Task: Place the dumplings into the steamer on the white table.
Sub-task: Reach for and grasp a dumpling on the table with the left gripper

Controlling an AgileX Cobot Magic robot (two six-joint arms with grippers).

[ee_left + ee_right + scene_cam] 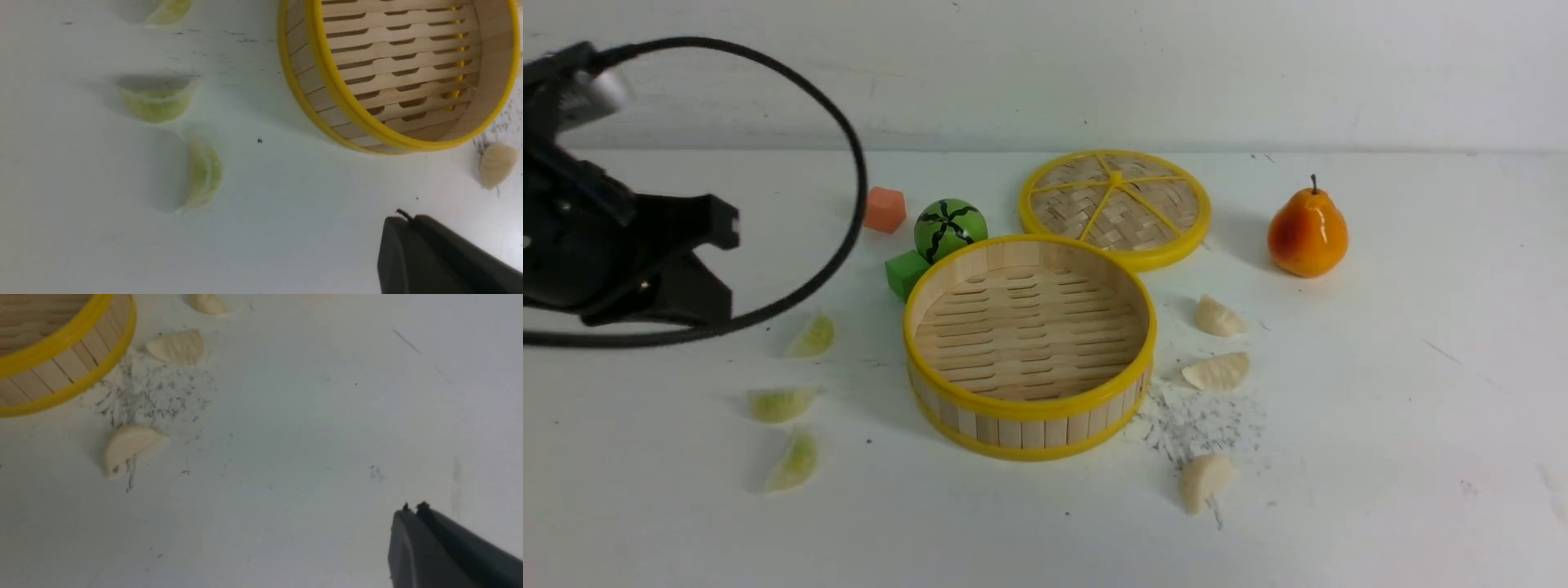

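The white worktop (1421, 425) carries the bamboo steamer (1029, 429) at its centre. The left pincer (404, 220) and the right pincer (413, 508) both look closed, gripping nothing. Three green dumplings (780, 403) lie on the worktop left of the steamer, and three cream dumplings (1217, 371) lie right of it.

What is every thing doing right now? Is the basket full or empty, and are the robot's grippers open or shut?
steamer: upright, lid off, empty.
lid: lying flat on the white table, behind the steamer.
green dumplings: three, on the table, outside the steamer.
white dumplings: three, on the table, outside the steamer.
pear: standing upright.
left gripper: shut, holding nothing.
right gripper: shut, holding nothing.
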